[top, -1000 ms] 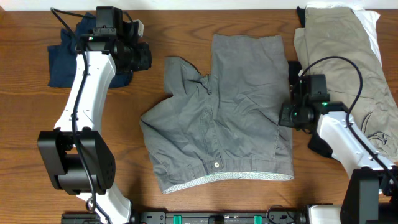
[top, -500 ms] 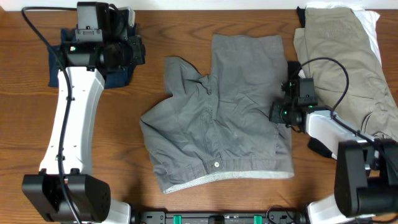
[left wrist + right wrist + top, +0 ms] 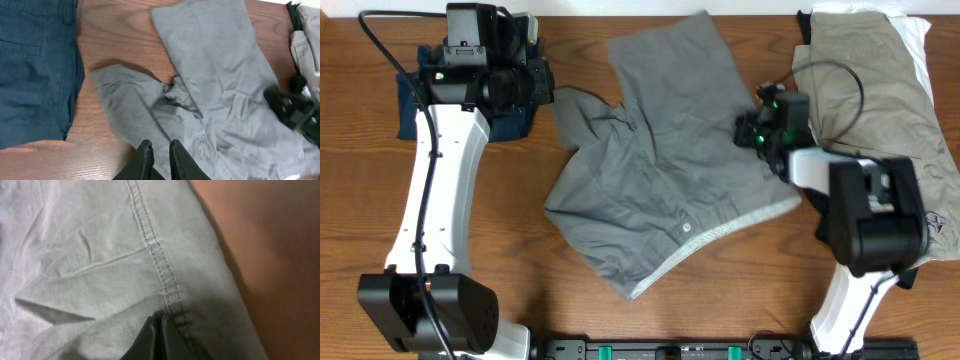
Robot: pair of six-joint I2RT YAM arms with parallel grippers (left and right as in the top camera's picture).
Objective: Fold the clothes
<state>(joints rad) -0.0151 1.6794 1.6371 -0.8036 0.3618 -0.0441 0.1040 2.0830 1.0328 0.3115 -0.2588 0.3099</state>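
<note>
the overhead view shows the grey shorts spread askew in the middle of the table. the legs point toward the far edge. the waistband is turned out pale along the near right, with a metal snap button on it.

only the right wrist view shows the grip. the right end effector is pinched closed on a double-stitched seam at the shorts' edge, with bare wood just beside it. from above, that spot is hidden under the right arm.

the left wrist view shows the left end effector with its fingers drawn nearly together, only a slit between them and nothing in it. it hangs over the crumpled left leg of the shorts.

the fabric is mid-grey, creased, and bunched at the crotch.

a navy garment lies at the far left, partly under the left arm. a khaki garment lies at the far right over a white cloth, near the shorts.
</note>
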